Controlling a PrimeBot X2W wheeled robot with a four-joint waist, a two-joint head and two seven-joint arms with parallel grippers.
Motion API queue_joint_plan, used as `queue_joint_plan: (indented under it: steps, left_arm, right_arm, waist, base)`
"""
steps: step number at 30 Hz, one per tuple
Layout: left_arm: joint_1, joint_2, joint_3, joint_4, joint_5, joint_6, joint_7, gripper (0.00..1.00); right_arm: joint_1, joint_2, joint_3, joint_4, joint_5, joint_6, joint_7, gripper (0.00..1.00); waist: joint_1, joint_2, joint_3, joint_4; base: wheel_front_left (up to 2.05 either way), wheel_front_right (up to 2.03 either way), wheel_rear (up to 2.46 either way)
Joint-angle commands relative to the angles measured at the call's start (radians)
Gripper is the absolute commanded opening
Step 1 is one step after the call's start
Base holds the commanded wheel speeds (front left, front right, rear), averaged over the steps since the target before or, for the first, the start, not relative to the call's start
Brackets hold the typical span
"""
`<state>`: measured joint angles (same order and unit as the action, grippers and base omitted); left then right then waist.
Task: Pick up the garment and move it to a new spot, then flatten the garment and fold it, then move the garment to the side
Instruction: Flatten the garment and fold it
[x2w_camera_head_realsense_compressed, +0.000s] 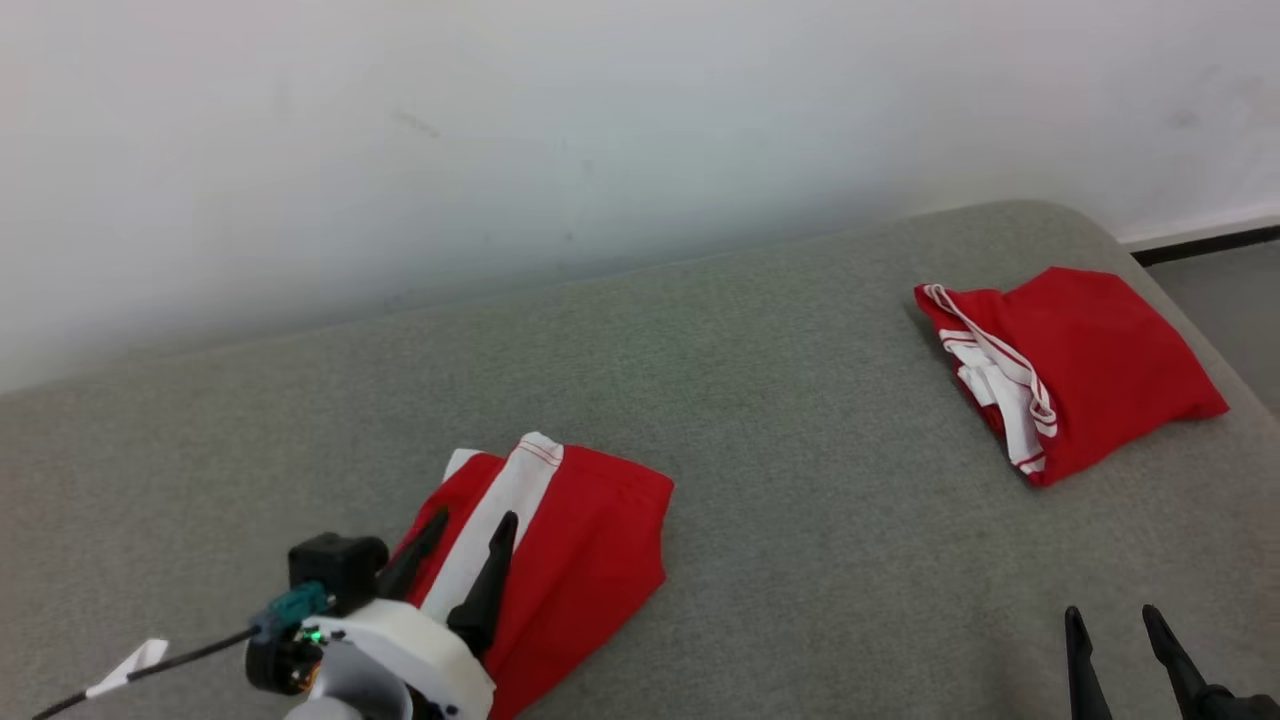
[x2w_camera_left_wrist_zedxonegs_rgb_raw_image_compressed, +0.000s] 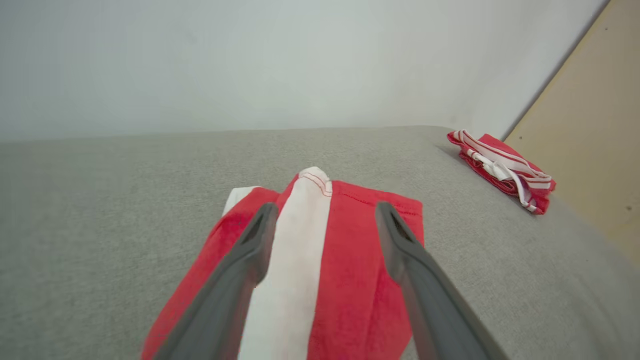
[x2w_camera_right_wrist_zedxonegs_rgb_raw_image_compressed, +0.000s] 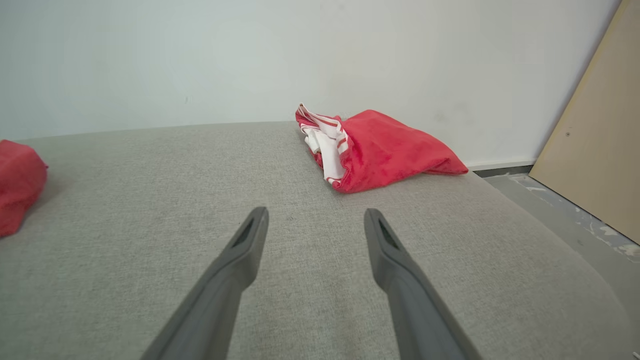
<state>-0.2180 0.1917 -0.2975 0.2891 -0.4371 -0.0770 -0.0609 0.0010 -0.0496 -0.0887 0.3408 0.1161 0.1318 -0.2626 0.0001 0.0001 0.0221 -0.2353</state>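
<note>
Left gripper (x2w_camera_head_realsense_compressed: 474, 520): the two dark fingers stand spread wide apart and grasp nothing. They sit low over the folded garment (x2w_camera_head_realsense_compressed: 590, 540), one finger on either side of its white stripe (x2w_camera_left_wrist_zedxonegs_rgb_raw_image_compressed: 295, 260). Whether the fingertips touch the cloth cannot be told.

Folded garment: red with one broad white stripe, lying as a compact folded bundle on the grey fabric surface (x2w_camera_head_realsense_compressed: 800, 450), towards the robot's near left. One white corner shows at its far left edge.

Right gripper (x2w_camera_head_realsense_compressed: 1111, 612): fingers equally wide apart, nothing between them. It is at the lower right of the head view, above bare grey fabric, well apart from both pieces of clothing.

Second garment (x2w_camera_head_realsense_compressed: 1100, 360): red with white, red-lined trim, in a looser folded heap near the far right end of the surface, close to its rounded corner. It is well apart from the folded garment.

Surroundings: a plain pale wall (x2w_camera_head_realsense_compressed: 500, 150) runs behind the surface. A tan board (x2w_camera_right_wrist_zedxonegs_rgb_raw_image_compressed: 595, 150) leans at the right, over grey floor (x2w_camera_right_wrist_zedxonegs_rgb_raw_image_compressed: 550, 200).
</note>
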Motion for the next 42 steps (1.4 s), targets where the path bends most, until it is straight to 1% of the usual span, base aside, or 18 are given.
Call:
queue_joint_plan:
  steps: [1,6,9,14,21,22,23,24,27,29,30,31,32,36,42]
  left_arm:
    - [-0.02,-0.001,-0.001,0.018,0.005,-0.003,0.003,1.0]
    - [-0.117,0.012,-0.018,0.151,0.019,-0.02,0.007,1.0]
    - [-0.168,0.025,-0.019,0.224,0.029,-0.018,0.001,1.0]
    - [-0.232,0.029,-0.024,0.324,0.034,-0.022,-0.002,1.0]
    - [-0.282,0.026,-0.046,0.409,0.021,-0.034,-0.006,1.0]
    - [-0.287,0.027,-0.051,0.419,0.022,-0.035,-0.007,0.85]
    - [-0.292,0.024,-0.054,0.427,0.017,-0.036,-0.009,0.56]
    - [-0.296,0.021,-0.057,0.434,0.013,-0.039,-0.011,0.44]
    - [-0.303,0.015,-0.07,0.454,0.006,-0.044,-0.013,0.25]
    - [-0.308,0.011,-0.079,0.467,0.005,-0.043,-0.018,0.23]
    - [-0.31,0.009,-0.083,0.472,0.002,-0.045,-0.019,0.16]
    - [-0.311,0.007,-0.087,0.477,0.002,-0.046,-0.019,0.07]
    - [-0.313,0.006,-0.094,0.479,0.004,-0.048,-0.022,0.0]
    - [-0.316,-0.006,-0.128,0.459,0.015,-0.051,-0.043,0.0]
    - [-0.264,-0.059,-0.203,0.358,0.018,-0.053,-0.037,0.0]
  right_arm:
    - [-0.007,-0.003,-0.001,-0.002,0.004,-0.003,-0.002,1.0]
    - [-0.022,-0.003,-0.004,-0.01,0.01,-0.003,-0.002,1.0]
    - [-0.023,-0.003,-0.003,-0.012,0.015,-0.003,-0.002,1.0]
    - [-0.03,-0.003,-0.005,-0.012,0.021,-0.003,-0.002,1.0]
    - [-0.037,-0.003,-0.001,-0.008,0.027,-0.003,-0.002,1.0]
    - [-0.038,-0.003,0.0,-0.008,0.029,-0.003,-0.002,1.0]
    - [-0.038,-0.003,0.0,-0.007,0.029,-0.003,-0.002,1.0]
    - [-0.039,-0.003,0.001,-0.007,0.032,-0.003,-0.002,1.0]
    - [-0.037,-0.003,0.0,-0.006,0.031,-0.003,-0.002,1.0]
    - [-0.036,-0.003,0.0,-0.004,0.03,-0.003,-0.002,1.0]
    - [-0.035,-0.003,0.0,-0.003,0.03,-0.003,-0.002,1.0]
    - [-0.034,-0.003,-0.001,-0.003,0.03,-0.003,-0.002,1.0]
    - [-0.034,-0.003,-0.001,-0.002,0.03,-0.003,-0.002,1.0]
    - [-0.027,-0.003,-0.007,-0.002,0.028,-0.003,-0.002,1.0]
    - [-0.012,-0.003,-0.016,0.001,0.017,-0.003,-0.002,1.0]
  waist:
    - [-0.0001,-0.0001,0.02,-0.029]
    - [-0.0001,-0.0001,0.051,-0.07]
    - [-0.0001,-0.0001,0.066,-0.087]
    - [-0.0001,-0.0001,0.079,-0.098]
    - [-0.0001,-0.0001,0.086,-0.101]
    - [-0.0001,-0.0001,0.087,-0.101]
    - [-0.0001,-0.0001,0.087,-0.101]
    - [-0.0001,-0.0001,0.087,-0.1]
    - [-0.0001,-0.0001,0.087,-0.099]
    - [-0.0001,-0.0001,0.086,-0.098]
    - [-0.0001,-0.0001,0.085,-0.097]
    - [-0.0001,-0.0001,0.084,-0.097]
    - [-0.0001,-0.0001,0.083,-0.096]
    - [-0.0001,-0.0001,0.075,-0.09]
    - [-0.0001,-0.0001,0.053,-0.065]
  base:
    - [0.0,0.0,0.0]
    - [0.0,0.0,0.0]
    - [0.0,0.0,0.0]
    - [0.0,0.0,0.0]
    - [0.0,0.0,0.0]
    - [0.0,0.0,0.0]
    - [0.0,0.0,0.0]
    - [0.0,0.0,0.0]
    - [0.0,0.0,0.0]
    - [0.0,0.0,0.0]
    - [0.0,0.0,0.0]
    - [0.0,0.0,0.0]
    - [0.0,0.0,0.0]
    - [0.0,0.0,0.0]
    - [0.0,0.0,0.0]
